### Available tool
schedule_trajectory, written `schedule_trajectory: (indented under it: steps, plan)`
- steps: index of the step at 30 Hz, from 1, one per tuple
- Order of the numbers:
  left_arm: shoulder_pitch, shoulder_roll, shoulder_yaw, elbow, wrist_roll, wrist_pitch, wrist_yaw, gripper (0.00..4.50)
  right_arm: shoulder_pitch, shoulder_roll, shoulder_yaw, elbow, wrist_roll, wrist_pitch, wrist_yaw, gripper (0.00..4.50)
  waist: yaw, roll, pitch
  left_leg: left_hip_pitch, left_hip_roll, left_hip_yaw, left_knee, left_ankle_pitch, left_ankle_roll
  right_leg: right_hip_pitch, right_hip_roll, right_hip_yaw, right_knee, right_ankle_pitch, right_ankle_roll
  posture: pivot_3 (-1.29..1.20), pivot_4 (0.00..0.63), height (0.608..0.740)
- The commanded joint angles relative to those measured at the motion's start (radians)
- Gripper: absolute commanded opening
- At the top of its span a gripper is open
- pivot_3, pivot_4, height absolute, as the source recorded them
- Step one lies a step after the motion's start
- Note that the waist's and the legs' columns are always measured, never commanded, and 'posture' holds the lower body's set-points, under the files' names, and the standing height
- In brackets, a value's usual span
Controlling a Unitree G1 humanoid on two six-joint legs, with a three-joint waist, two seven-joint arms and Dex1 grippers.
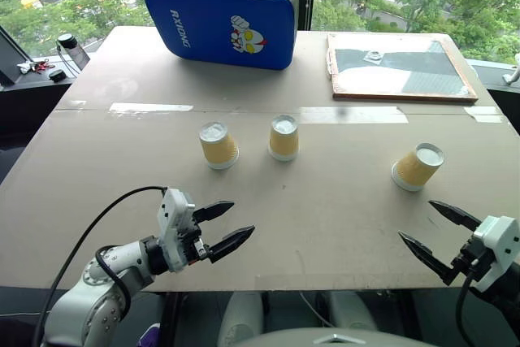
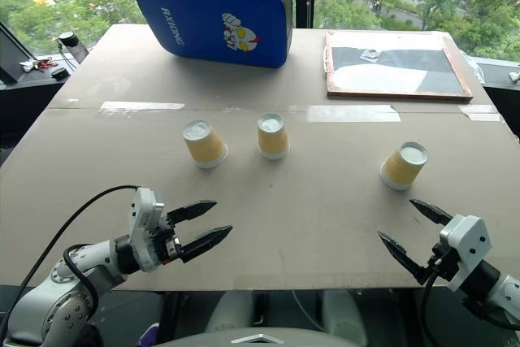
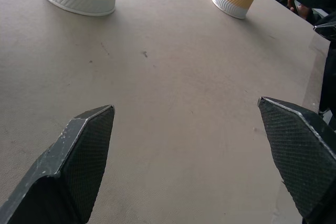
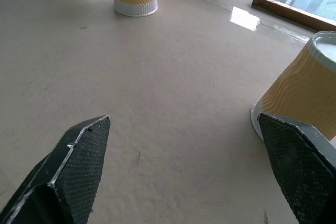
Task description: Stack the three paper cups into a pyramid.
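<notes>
Three cups stand upside down on the desk (image 1: 341, 225), all nearer than the blue pad (image 1: 221, 18): left cup (image 1: 218, 145), middle cup (image 1: 283, 137) just beside it, right cup (image 1: 417, 166) well apart. Left gripper (image 1: 225, 226) and right gripper (image 1: 439, 236) hover with jaws wide apart, holding nothing

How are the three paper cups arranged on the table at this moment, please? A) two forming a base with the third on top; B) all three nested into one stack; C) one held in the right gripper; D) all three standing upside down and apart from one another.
D: the left cup, the middle cup and the right cup each rest rim-down on the table, with bare surface between them.
</notes>
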Motion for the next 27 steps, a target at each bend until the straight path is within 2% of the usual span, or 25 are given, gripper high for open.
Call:
schedule_trajectory:
  steps: [1,7,13,16,21,27]
  plan:
    - [-0.043,0.006,0.027,-0.025,-0.016,-0.003,0.013,4.50,-0.028,0.007,0.023,-0.014,-0.016,-0.013,-0.034,4.44,0.000,0.000,0.000,0.000,0.000,0.000,0.000,0.000,0.000,0.000,0.000,0.000,0.000,0.000,0.000,0.00,0.150,0.740]
    - [-0.171,0.023,0.044,-0.068,-0.086,0.053,0.044,4.50,-0.142,0.054,0.084,-0.072,-0.098,0.061,-0.218,4.44,0.001,0.000,-0.001,0.000,0.000,0.000,0.000,0.000,0.000,0.000,0.000,0.000,0.000,0.001,0.001,0.00,0.150,0.740]
    - [-0.245,0.036,0.004,-0.093,-0.083,0.050,0.015,4.50,-0.290,0.026,0.074,-0.125,-0.108,0.209,-0.343,4.44,-0.001,0.000,-0.001,-0.002,0.000,-0.001,0.001,0.000,0.000,-0.002,0.001,0.000,0.000,0.001,0.002,0.00,0.150,0.740]
    - [-0.266,0.032,0.000,-0.080,-0.072,0.049,0.022,4.50,-0.352,0.004,0.072,-0.140,-0.066,0.263,-0.346,4.44,-0.001,0.000,0.000,-0.003,0.000,0.000,0.000,0.000,0.000,-0.002,0.001,-0.001,0.000,0.001,0.002,0.00,0.150,0.740]
    - [-0.273,0.012,-0.002,-0.095,-0.061,0.052,0.066,4.50,-0.390,-0.051,0.124,-0.197,0.029,0.319,-0.270,4.44,0.000,0.000,0.000,-0.004,-0.001,0.000,0.001,0.000,0.000,-0.002,0.001,-0.002,0.000,0.001,0.002,0.00,0.150,0.740]
    - [-0.233,0.018,0.014,-0.114,-0.072,0.035,0.040,4.50,-0.441,-0.070,0.078,-0.116,-0.039,0.353,-0.354,4.44,-0.001,0.000,0.000,-0.004,-0.001,0.000,0.001,0.000,0.000,-0.002,0.000,-0.001,-0.001,0.001,0.002,0.00,0.150,0.740]
